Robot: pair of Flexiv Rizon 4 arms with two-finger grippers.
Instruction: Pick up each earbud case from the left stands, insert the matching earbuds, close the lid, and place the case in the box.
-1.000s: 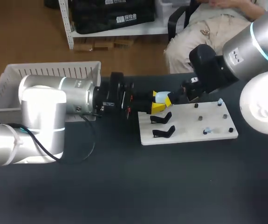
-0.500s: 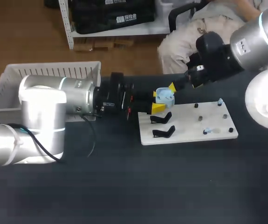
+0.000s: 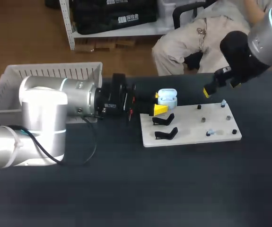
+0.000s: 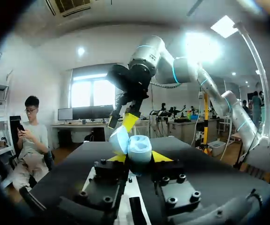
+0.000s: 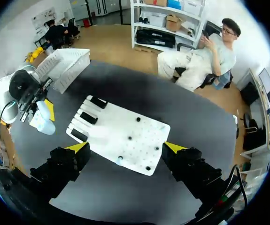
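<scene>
My left gripper (image 3: 158, 107) is shut on a pale blue earbud case (image 3: 167, 98), held just above the left end of the white board (image 3: 192, 126) with its lid up. In the left wrist view the case (image 4: 138, 149) sits between the yellow fingers, its lid (image 4: 119, 139) tipped to one side. My right gripper (image 3: 207, 91) hangs open and empty over the board's far edge, apart from the case, and shows beyond it from the left wrist (image 4: 124, 120). Small earbuds (image 3: 223, 102) (image 3: 210, 133) rest on the board's right part. From the right wrist, the open gripper (image 5: 125, 147) looks down on the board (image 5: 125, 126) and the held case (image 5: 43, 123).
Three empty black stands (image 3: 164, 119) (image 3: 166, 134) sit at the board's left end. Small black pegs (image 3: 203, 119) dot its right half. A white basket (image 3: 46, 75) stands at the table's far left, behind my left arm; it also shows from the right wrist (image 5: 64, 63).
My right gripper has drawn away from the case, up and to the right. The left gripper and the case have stayed in place.
</scene>
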